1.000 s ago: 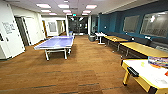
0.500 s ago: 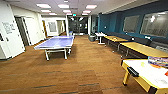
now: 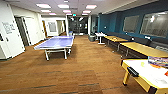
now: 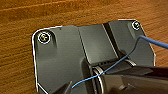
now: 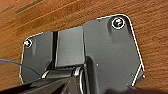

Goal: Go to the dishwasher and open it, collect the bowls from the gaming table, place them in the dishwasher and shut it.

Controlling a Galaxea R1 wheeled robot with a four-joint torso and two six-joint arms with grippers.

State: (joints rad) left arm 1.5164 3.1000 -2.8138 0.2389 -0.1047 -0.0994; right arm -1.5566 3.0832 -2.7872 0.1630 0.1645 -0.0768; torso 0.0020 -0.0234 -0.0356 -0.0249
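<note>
- So, nearest first: both wrist views look down on brown wood-plank floor [image 4: 22, 50] under the robot's own dark plates; whether either gripper's fingers are apart or together cannot be told from them.
- Nothing appears carried, so the bowls look uncollected; the dishwasher's state can't be judged from here. Judging by this, the robot is mid-drive in an open games room, with most of the task left.
- Gaming table [image 3: 150, 75]: near, at the right edge of the head view, white top with yellow edge and yellow legs, a dark fitting on its near end.
- On that table sits a stack of coloured, striped things [image 3: 158, 61] toward its far side; possibly the bowls, too blurred to say. A small red bit shows at the picture's edge beside it.
- The floor between robot and gaming table looks open; nothing stands in the way on that side.
- Middle distance, left of centre: a blue ping-pong table [image 3: 56, 42] on white legs, well apart from the gaming table, with a wide lane of floor between them.
- Along the right wall: plain yellow-topped tables [image 3: 142, 48] in a row under dark teal walls with windows.
- Farther: a small white table [image 3: 100, 35] and a dark bin-like thing near it.
- Left side: white walls and doors [image 3: 27, 30].
- Farthest: a dark glazed doorway [image 3: 78, 25] at the end of the room, ceiling light panels above.
</note>
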